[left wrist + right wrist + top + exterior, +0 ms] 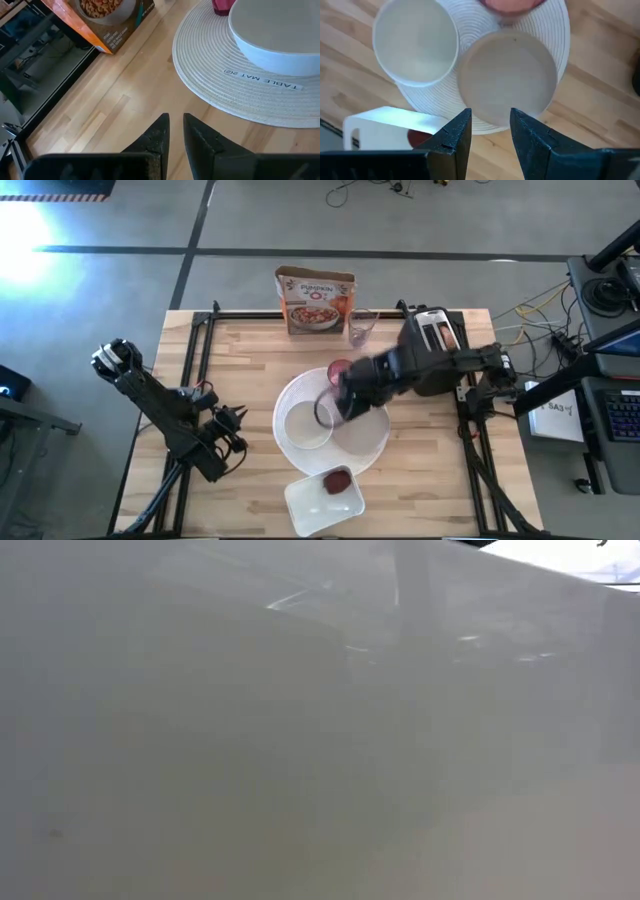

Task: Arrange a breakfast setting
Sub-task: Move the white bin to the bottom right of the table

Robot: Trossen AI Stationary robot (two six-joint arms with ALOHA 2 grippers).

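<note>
A round white woven table mat (368,448) lies mid-table. On it are a small white bowl (305,423), a pink cup (340,368) at its far edge, and a small pale round plate (507,75). My right gripper (489,127) hovers open above the mat, pointing down, its fingers over the plate's rim (490,119). A dark-red fruit (337,481) lies in the white rectangular tray (305,510) at the near edge. My left gripper (175,127) waits shut and empty, low at the left of the mat (210,70). No spoon or bread ring shows.
A cereal box (315,300) and a clear glass (360,326) stand at the far edge, a toaster (437,330) at the far right. A white surface (320,740) fills the low view. Bare wood lies left of the mat.
</note>
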